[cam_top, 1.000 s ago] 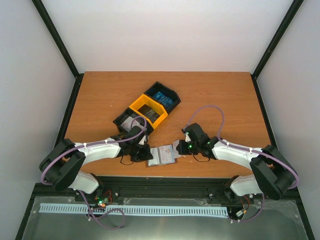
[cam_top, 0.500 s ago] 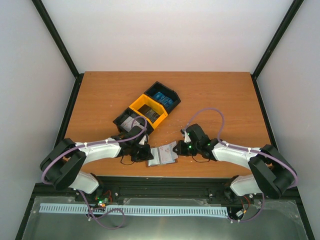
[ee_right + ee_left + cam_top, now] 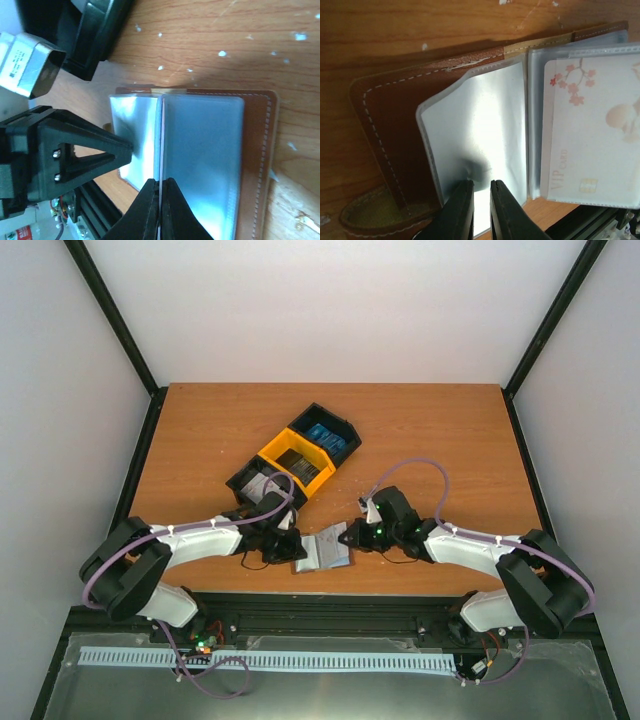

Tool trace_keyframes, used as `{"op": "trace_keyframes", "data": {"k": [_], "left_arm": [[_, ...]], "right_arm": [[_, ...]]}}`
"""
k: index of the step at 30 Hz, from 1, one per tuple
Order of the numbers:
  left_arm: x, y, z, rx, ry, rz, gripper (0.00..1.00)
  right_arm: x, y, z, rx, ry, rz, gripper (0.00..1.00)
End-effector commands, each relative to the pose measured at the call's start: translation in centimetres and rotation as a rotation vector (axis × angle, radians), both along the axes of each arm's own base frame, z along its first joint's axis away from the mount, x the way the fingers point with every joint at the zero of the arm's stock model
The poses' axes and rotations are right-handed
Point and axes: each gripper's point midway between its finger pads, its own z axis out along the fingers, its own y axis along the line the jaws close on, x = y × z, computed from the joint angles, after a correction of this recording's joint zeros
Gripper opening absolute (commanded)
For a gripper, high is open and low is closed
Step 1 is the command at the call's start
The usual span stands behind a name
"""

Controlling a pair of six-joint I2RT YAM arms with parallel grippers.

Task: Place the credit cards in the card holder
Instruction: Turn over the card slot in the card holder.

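Observation:
The brown card holder point(image 3: 322, 552) lies open near the table's front edge, its pale pocket sheets up. A white credit card point(image 3: 161, 145) with a blossom print point(image 3: 592, 130) sits in a pocket sheet. A clear pocket sheet stands on edge along the fold, and my right gripper point(image 3: 160, 181) is shut on it. My left gripper point(image 3: 481, 184) rests its tips on the left pocket sheet point(image 3: 480, 115), jaws a narrow gap apart and gripping nothing. In the top view the left gripper point(image 3: 297, 552) and right gripper point(image 3: 350, 537) flank the holder. More cards, blue point(image 3: 325, 438) and whitish point(image 3: 262, 485), lie in the tray.
A black-and-yellow three-compartment tray point(image 3: 295, 462) sits just behind the card holder, close to the left arm's wrist. The table's front edge and a black rail point(image 3: 600, 220) run right below the holder. Enclosure walls stand on both sides.
My right gripper has moved left with a pocket sheet, from beside the holder's right edge to over its fold. The left gripper has stayed put on the left pocket sheet.

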Motion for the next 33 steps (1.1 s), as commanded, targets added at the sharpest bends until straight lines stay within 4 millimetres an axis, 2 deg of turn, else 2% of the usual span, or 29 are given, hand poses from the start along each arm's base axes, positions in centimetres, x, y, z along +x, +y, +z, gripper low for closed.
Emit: {"op": "trace_keyframes", "data": {"k": [1,7,16,22,29,31,33], "left_arm": [[0.5,0.2,0.7,0.023,-0.046,0.002,0.12],[0.8,0.5,1.6,0.015,-0.083,0.028,0.12],[1.5,1.9,2.8,0.046,-0.138,0.106,0.12],[1.4,2.6,3.5,0.037,-0.167,0.134,0.13],[1.8,4.2,4.4,0.069,-0.209,0.213,0.13],[2.1,3.6,5.4,0.019,-0.25,0.193,0.15],[1.9,2.1,6.4,-0.069,-0.284,0.124,0.19]], "right_arm": [[-0.2,1.2,1.2,0.076,-0.008,0.035,0.03],[-0.3,2.3,1.4,0.129,0.013,0.068,0.03],[-0.6,4.7,0.1,0.135,0.046,0.115,0.03],[-0.7,6.1,0.5,0.169,0.044,0.13,0.03],[-0.4,5.7,-0.5,0.109,0.041,0.112,0.03],[-0.1,5.3,-0.7,0.078,0.033,0.096,0.03],[0.2,4.8,-0.7,0.056,0.013,0.069,0.03]]}}
